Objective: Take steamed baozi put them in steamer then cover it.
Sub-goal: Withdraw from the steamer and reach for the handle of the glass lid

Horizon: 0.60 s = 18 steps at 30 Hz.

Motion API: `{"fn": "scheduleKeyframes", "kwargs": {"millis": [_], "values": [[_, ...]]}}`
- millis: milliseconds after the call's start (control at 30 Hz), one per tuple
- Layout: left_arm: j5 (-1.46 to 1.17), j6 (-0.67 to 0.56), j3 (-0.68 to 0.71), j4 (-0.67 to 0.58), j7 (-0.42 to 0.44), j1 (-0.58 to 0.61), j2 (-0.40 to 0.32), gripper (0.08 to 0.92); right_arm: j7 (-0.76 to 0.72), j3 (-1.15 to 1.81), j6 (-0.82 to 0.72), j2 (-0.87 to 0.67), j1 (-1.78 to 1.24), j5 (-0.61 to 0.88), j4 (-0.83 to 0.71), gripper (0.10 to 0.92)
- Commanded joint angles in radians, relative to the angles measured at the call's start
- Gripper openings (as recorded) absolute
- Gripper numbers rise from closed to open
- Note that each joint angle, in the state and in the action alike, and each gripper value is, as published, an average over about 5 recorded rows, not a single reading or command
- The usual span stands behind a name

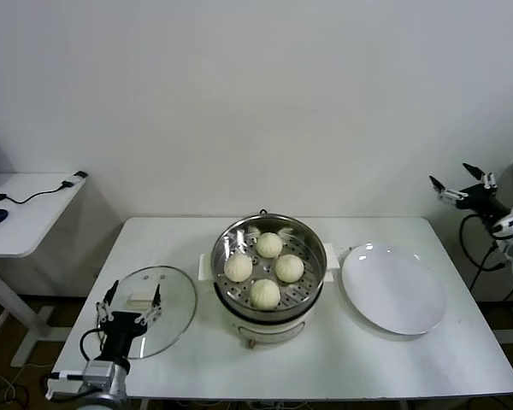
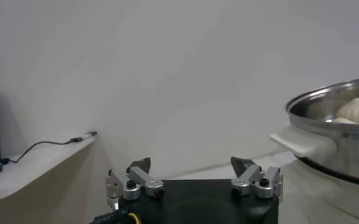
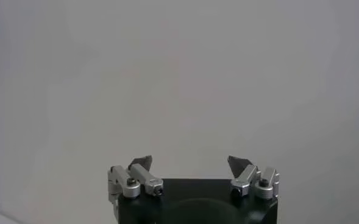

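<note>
Left gripper [image 1: 133,295]: fingers spread wide, empty, poised over the cover's near edge.
Cover [image 1: 167,295]: flat on table [image 1: 325,367], left of steamer.
Steamer [image 1: 303,235]: table centre, uncovered.
Steamed baozi [image 1: 264,293]: four inside the steamer.
Plate [image 1: 393,289]: right of steamer.
Right gripper [image 1: 462,181]: fingers apart, empty, raised beyond table's right edge.

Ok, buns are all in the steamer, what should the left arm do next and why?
Probably lower the open left gripper onto the lid's white handle and close. All four buns sit in the steamer, which is uncovered; the lid lies beside it, under that gripper.
</note>
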Motion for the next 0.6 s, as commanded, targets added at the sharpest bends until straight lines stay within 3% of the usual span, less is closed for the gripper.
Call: {"fn": "scheduleKeyframes", "kwargs": {"millis": [33,300,600], "values": [[0.015,-0.016,-0.004,0.021,0.001,-0.018,-0.010,0.823,-0.027,0.612,0.002,0.221,-0.536,-0.216,0.031,0.823],[0.015,-0.023,-0.010,0.018,0.001,-0.012,-0.013,0.823,-0.084,1.043,0.012,0.299,-1.035,-0.217,0.156,0.823],[0.095,-0.046,-0.035,0.049,-0.027,0.002,0.006,0.823,-0.117,1.115,-0.011,0.533,-1.218,-0.256,0.233,0.823]]}}
